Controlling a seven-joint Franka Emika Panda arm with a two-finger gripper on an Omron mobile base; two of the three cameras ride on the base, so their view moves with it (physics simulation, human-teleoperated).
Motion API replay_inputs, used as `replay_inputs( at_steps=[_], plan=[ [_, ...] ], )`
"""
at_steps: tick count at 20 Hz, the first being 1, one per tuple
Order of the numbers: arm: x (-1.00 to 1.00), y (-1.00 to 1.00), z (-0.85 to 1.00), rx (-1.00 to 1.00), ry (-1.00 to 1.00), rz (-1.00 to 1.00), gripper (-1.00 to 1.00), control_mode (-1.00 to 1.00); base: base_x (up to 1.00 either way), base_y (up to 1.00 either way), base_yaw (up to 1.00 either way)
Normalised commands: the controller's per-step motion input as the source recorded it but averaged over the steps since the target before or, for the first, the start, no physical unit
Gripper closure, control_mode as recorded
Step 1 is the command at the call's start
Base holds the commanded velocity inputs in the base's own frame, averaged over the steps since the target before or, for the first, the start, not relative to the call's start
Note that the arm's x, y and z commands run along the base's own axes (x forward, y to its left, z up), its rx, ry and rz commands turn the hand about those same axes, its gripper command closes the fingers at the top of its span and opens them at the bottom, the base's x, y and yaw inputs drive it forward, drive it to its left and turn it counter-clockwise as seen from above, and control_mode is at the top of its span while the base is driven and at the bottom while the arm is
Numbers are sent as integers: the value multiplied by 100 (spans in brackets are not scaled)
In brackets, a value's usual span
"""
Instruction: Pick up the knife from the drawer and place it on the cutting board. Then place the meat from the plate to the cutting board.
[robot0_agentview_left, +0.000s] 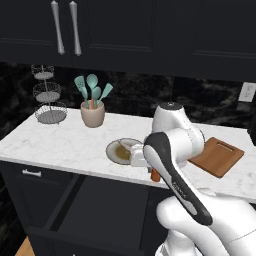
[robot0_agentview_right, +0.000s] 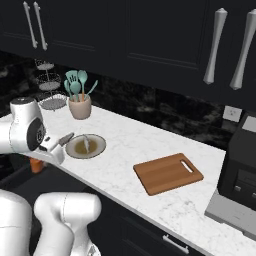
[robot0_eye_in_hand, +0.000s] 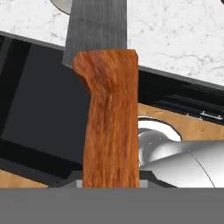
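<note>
the gripper (robot0_eye_in_hand: 111, 181) is clamped tight on the knife (robot0_eye_in_hand: 109, 118), holding the orange-brown handle, the grey blade running straight on from the hand. below lies the open drawer (robot0_agentview_left: 100, 210). beyond, on the counter, the plate (robot0_agentview_right: 86, 146) with the meat (robot0_agentview_right: 86, 144) sits nearest; the cutting board (robot0_agentview_right: 167, 173) lies farther along to the right, its long side at an angle to the counter edge.

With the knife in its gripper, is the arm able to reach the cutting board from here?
Probably yes. The gripper is shut on the knife, lifted above the open drawer. The cutting board lies bare, with open counter between.
</note>
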Motion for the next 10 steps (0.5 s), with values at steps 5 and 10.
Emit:
replay_inputs(
  at_steps=[5,10],
  plan=[
    [47,-96,0,-21,0,-27,100,-100,0,0,0],
    [26,-93,-2,10,4,-10,100,-100,0,0,0]
  ],
)
